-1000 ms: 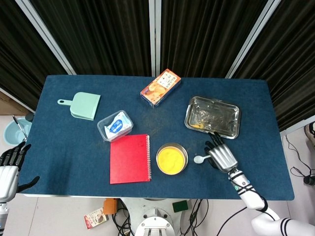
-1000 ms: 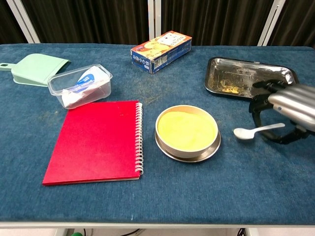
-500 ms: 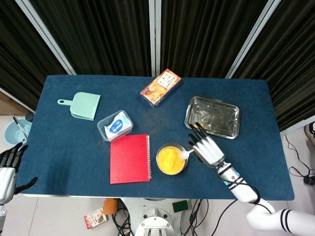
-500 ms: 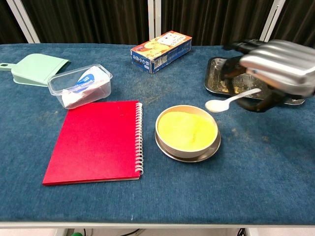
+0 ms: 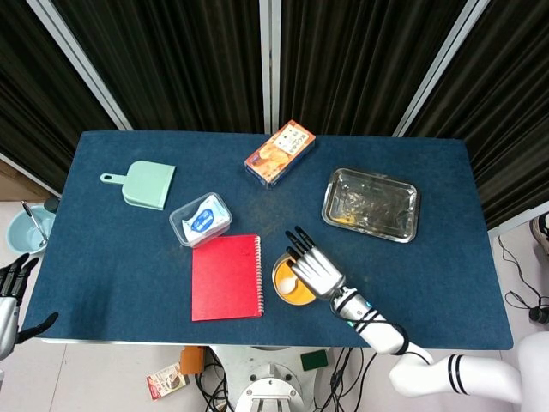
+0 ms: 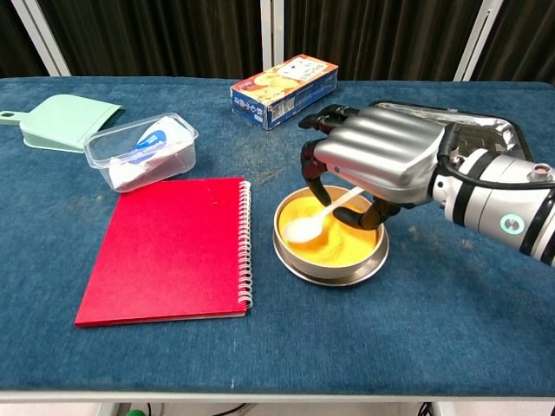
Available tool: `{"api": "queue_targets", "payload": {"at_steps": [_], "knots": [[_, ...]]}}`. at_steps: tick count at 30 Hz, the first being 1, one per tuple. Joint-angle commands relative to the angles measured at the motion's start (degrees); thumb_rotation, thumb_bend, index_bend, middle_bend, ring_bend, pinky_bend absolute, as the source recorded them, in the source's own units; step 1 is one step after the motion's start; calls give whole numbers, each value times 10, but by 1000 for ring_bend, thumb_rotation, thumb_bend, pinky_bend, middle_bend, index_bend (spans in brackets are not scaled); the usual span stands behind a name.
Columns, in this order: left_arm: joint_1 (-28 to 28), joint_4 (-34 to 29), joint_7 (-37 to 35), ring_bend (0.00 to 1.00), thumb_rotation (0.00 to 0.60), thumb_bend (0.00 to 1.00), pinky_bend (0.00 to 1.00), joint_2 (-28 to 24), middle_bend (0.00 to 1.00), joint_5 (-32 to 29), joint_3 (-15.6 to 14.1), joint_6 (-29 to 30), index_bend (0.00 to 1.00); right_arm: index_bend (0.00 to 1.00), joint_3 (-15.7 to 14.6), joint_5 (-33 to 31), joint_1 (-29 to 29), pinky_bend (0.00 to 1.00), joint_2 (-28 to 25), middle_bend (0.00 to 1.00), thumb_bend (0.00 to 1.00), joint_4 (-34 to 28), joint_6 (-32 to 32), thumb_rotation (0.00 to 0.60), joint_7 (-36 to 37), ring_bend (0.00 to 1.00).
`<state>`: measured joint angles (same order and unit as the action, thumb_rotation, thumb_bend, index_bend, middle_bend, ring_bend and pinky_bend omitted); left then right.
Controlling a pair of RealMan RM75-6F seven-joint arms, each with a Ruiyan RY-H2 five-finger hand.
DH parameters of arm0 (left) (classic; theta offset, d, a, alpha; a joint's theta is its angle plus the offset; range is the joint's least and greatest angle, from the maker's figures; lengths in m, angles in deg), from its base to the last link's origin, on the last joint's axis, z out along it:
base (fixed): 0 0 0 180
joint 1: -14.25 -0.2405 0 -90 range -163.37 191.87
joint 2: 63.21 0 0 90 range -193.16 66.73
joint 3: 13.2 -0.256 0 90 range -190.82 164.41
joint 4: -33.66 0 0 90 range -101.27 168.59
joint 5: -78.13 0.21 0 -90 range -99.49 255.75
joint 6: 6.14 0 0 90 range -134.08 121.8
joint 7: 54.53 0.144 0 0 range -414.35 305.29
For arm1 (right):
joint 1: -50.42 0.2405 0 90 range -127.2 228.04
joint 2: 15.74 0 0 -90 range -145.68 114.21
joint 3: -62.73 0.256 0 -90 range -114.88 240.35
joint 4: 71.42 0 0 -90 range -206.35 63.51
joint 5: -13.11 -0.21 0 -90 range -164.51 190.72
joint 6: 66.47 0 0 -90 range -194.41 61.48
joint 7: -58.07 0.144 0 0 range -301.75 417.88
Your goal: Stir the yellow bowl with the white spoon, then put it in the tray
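Note:
The yellow bowl (image 6: pixel 334 250) (image 5: pixel 287 290) stands on the blue table just right of the red notebook. My right hand (image 6: pixel 373 160) (image 5: pixel 313 266) hovers over it and holds the white spoon (image 6: pixel 314 218) (image 5: pixel 291 281), whose head dips into the bowl's left side. The hand covers the bowl's far rim in the chest view. The metal tray (image 5: pixel 371 204) (image 6: pixel 507 134) lies to the right and further back, mostly hidden behind the hand in the chest view. My left hand (image 5: pixel 10 292) hangs off the table's left edge with its fingers apart, holding nothing.
A red spiral notebook (image 6: pixel 169 247) lies left of the bowl. Behind it are a clear plastic container (image 6: pixel 141 152), a green dustpan (image 6: pixel 61 121) and an orange box (image 6: pixel 284 88). A pale blue bin (image 5: pixel 24 227) stands on the floor at left.
My right hand lifted the white spoon off the table by the tray and carried it left over the bowl; the spoon's head now dips into the bowl.

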<state>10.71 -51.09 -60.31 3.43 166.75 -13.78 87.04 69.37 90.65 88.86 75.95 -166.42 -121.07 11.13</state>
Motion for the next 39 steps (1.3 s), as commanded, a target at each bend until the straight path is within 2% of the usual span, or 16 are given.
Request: {"api": "queue_targets", "payload": {"at_steps": [1,4,9,20,39], "knots": [[0,3,-2,80,600,115,120,2,52,1,0,1,81,449,-6,-4,-1,0,0,233,365,-6,-6,600,-4,0],[0,4,-2,80,600,115,120,2,52,2,1,1,81,405,-9,-6,-2,0,-6,230,348,-13,-14,600,-2,0],[0,3,-2,80,600,115,120,2,52,3,2,2,81,400,-11,-11,0,0,-17,231,344,-16,-15,600,6,0],[-2,-2,1,80,600,115,119,1,52,3,3,2,81,516,-17,-10,13,0,-14,255,382,1,-11,600,30,0],[-3,-4,7,80,600,115,121,2,52,0,4,-1,75,577,-23,-15,22,0,-10,278,398,7,-20,600,35,0]]}}
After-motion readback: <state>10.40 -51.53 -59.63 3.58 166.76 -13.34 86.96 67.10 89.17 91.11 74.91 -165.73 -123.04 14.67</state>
